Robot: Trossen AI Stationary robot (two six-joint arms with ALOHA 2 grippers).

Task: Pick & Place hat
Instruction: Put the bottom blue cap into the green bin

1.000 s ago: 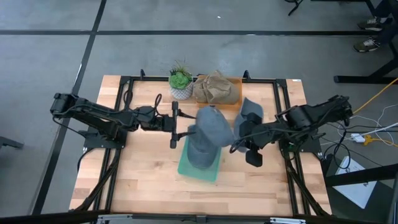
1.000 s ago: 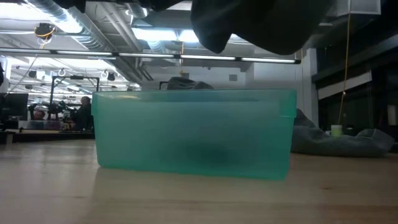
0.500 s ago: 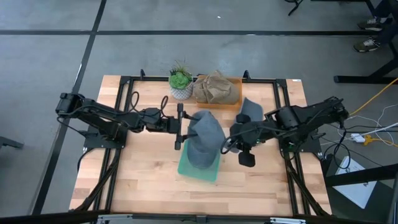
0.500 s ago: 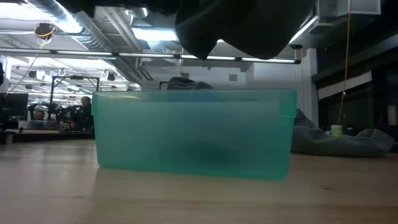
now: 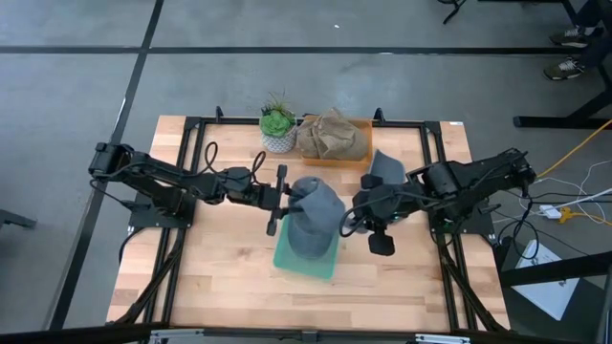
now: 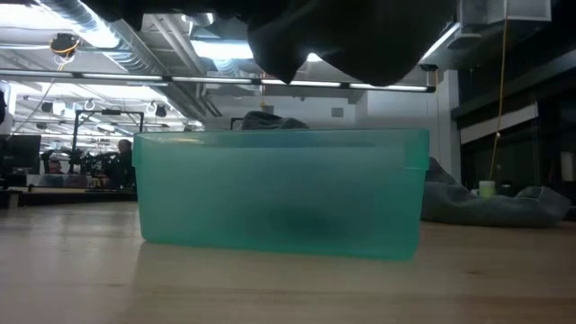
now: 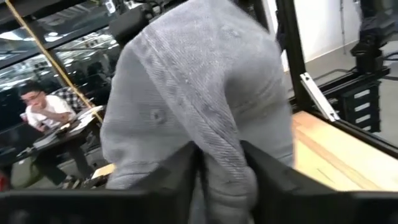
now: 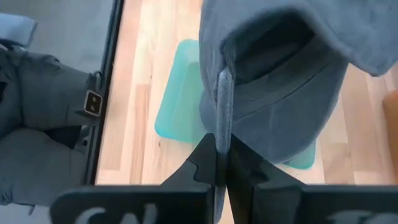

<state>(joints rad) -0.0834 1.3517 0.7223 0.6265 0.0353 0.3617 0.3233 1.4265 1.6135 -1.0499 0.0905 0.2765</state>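
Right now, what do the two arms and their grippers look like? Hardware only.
Both arms are dark, near black, built of jointed segments with loose black cables looping along them. The left gripper has two flat, thin dark fingers on a crossbar. The right gripper has blocky black fingers that taper to the tips, with white lettering on the housing behind them.

Open-plan lab/office: exposed ceiling ducts, strip lights, person at desk, concrete floor.

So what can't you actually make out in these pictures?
- Inside of the teal bin: low view, frosted wall; high view, the grey hat covers it.
- Whether the hat clears the bin's rim: low view cuts the hat off.
- Left gripper: fingers blurred in its wrist view.
- Whether the brown cloth is one hat or more: crumpled up.
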